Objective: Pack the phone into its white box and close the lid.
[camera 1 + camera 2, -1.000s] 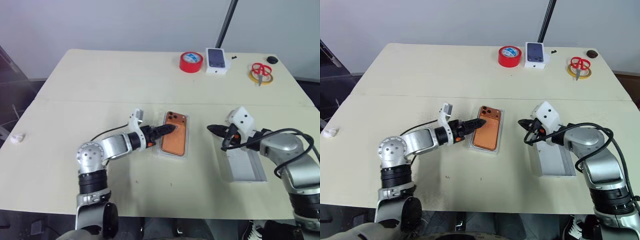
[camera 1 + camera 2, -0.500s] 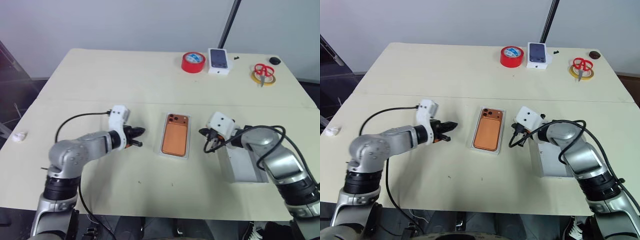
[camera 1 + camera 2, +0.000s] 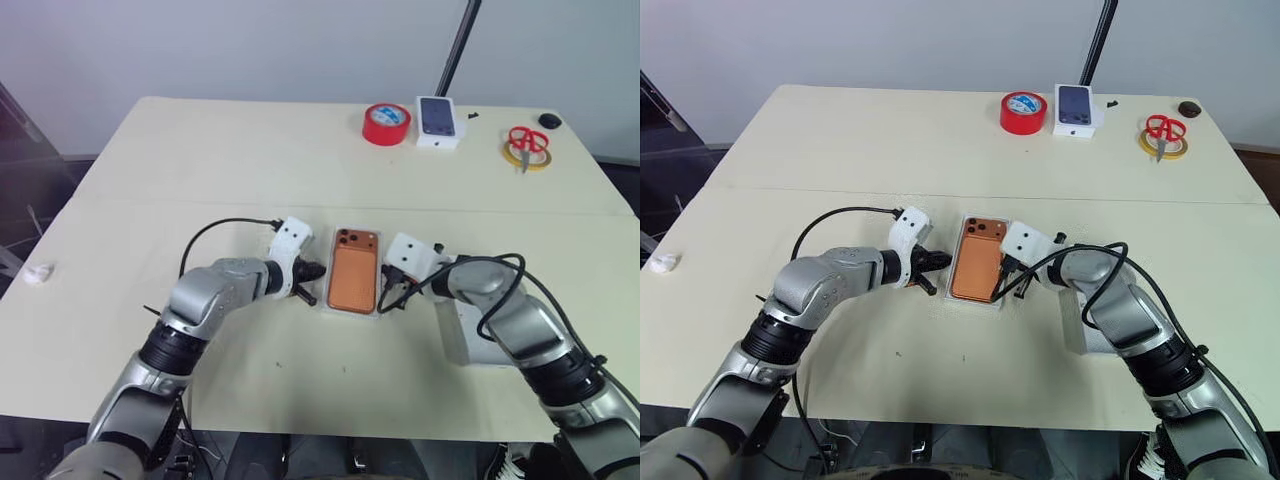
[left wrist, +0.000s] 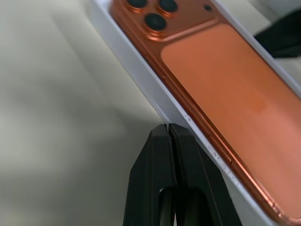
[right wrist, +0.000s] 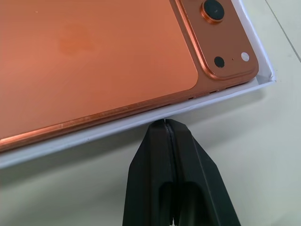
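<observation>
Already seated: phone (image 3: pixel 353 280) in white box (image 4: pixel 141 75), mid-surface (image 3: pixel 200 160). Flanked by left pincer (image 4: pixel 168 128) and right pincer (image 5: pixel 167 123), both pressed together, empty. Risked nudging box askew; lid (image 3: pixel 490 335) lay beside, unfitted.

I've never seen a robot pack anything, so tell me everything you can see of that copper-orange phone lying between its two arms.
The flat copper-orange smartphone has rounded corners, a matte back and a glossy metallic rim. It lies back up, its lenses grouped at the far corner, inside the shallow white cardboard tray, whose low walls frame it. The tray sits mid-table. The shut left gripper and shut right gripper point at the tray's opposite long walls; neither touches the phone itself.
</observation>
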